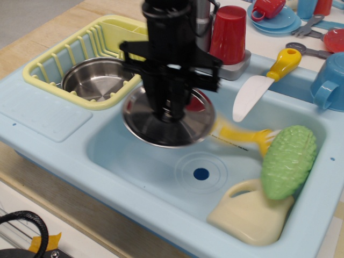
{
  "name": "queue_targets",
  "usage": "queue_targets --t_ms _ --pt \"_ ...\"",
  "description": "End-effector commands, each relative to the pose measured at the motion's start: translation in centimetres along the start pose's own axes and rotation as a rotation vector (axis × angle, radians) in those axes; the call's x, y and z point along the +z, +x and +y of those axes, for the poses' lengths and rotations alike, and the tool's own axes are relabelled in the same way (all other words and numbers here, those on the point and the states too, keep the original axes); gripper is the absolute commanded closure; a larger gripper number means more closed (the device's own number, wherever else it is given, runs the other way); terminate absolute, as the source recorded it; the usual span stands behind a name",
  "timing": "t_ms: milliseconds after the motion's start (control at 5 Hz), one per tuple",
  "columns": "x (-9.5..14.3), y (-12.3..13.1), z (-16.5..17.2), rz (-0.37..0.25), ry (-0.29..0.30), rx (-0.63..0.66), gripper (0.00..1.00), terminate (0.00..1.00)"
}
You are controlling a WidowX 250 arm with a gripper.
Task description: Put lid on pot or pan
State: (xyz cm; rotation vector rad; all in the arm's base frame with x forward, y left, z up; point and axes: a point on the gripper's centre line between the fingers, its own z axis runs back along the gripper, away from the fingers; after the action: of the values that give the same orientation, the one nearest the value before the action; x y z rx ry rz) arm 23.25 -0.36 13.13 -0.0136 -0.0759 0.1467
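Observation:
My black gripper [171,114] is shut on the knob of the lid [141,117], a round shiny steel disc. I hold the lid in the air above the blue sink basin [161,166], level with the sink rim. The knob is hidden by my fingers. The pot [95,79] is a shallow shiny steel pot with no cover on it. It sits in the yellow dish rack [48,64] at the left, to the left of the lid and a little farther back.
In the sink lie a green bumpy gourd [289,160], a yellow brush [242,135] and a cream jug [247,217]. A red cup [228,34] and grey faucet base [236,69] stand behind. A yellow-handled knife [263,86] and blue cups lie at right.

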Motion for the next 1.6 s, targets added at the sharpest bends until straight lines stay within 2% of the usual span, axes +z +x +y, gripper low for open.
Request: queue_targets --t_ms 0,200,400,600,800,1200,1400 --pt "2.5 0.8 2.1 -0.102 0.021 0.031 1.0 0.0" --pt "4.0 1.8 3.8 -0.142 0.049 0.026 1.0 0.0" --pt "4.4 2.9 5.5 -0.162 0.057 0.02 1.0 0.0" --pt "4.0 4.0 8.0 -0.177 0.036 0.035 1.0 0.0" --pt "3.3 5.0 10.6 -0.163 0.014 0.053 1.0 0.0" --pt "1.0 5.6 13.2 -0.144 -0.029 0.062 1.0 0.0" --pt "0.4 6.0 13.8 -0.133 -0.063 0.046 0.0 0.0"
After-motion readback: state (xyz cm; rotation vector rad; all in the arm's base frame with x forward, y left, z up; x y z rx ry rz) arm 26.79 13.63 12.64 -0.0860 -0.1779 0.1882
